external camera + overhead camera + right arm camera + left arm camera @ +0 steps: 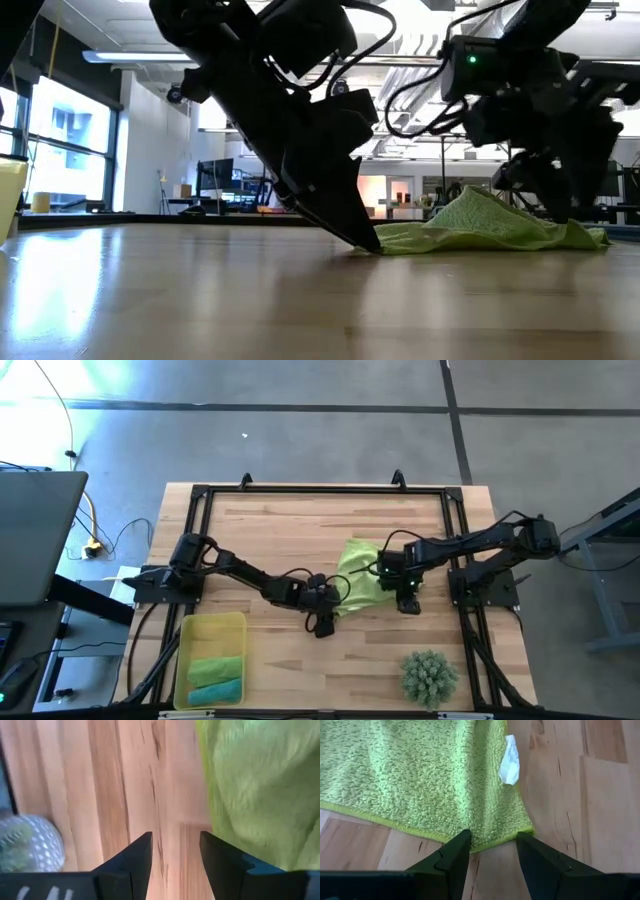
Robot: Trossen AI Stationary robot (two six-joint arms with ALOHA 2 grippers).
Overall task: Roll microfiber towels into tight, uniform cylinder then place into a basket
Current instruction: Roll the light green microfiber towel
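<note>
A lime green microfiber towel (362, 570) lies loosely spread and rumpled on the wooden table, with a white tag (509, 760) near one corner. My left gripper (493, 839) is open and low at the towel's near left corner, one fingertip on each side of the hem. My right gripper (175, 837) is open above bare wood, just off the towel's near side. The yellow basket (185, 622) stands at the near left. A rolled green towel (215, 667) and a rolled teal one (215, 690) lie inside it. My left gripper slants down from the table's left, its fingertips (370, 245) at table height against the towel's hem (490, 841) beside the corner. The hem lies flat on the wood between the open fingers. Whether they touch the cloth, I cannot tell.
A spiky green ball-shaped plant (430, 675) sits at the near right. A black frame (320, 490) runs around the table's edges. Bare wood lies beyond the towel toward the far edge and between the basket and the plant.
</note>
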